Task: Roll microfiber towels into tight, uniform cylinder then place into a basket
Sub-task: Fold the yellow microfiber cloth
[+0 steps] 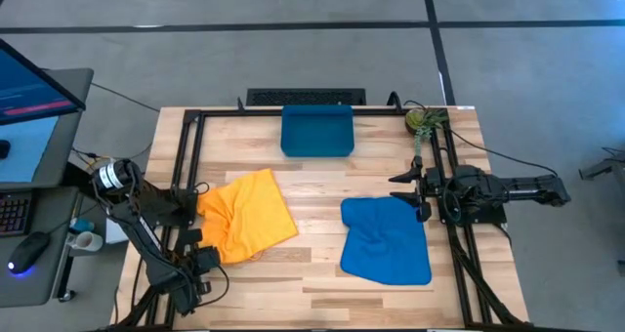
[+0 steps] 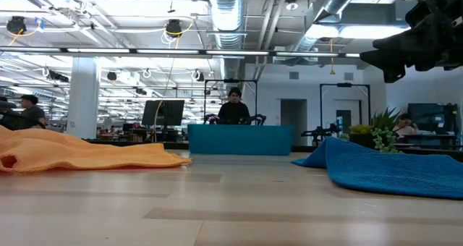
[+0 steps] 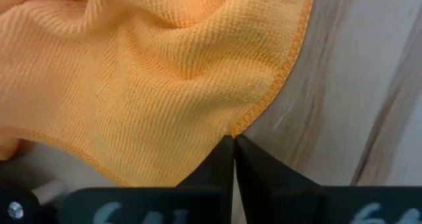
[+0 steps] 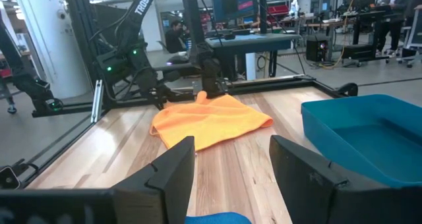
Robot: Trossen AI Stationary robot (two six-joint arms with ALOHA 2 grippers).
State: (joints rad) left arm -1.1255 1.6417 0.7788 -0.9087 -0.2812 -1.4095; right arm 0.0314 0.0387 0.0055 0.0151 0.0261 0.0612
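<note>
With the left gripper (image 3: 234,145) pinched shut on the hem of the orange towel (image 1: 249,215) at the table's left, fold evenly; the right gripper (image 4: 231,165) waits wide above the blue towel (image 1: 386,239).

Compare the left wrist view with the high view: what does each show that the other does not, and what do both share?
Only the left wrist view shows the left gripper pinched shut on the orange towel's stitched hem. Only the high view shows the blue towel, basket, plant and open right gripper above the table. Both show the orange towel on wood.
</note>
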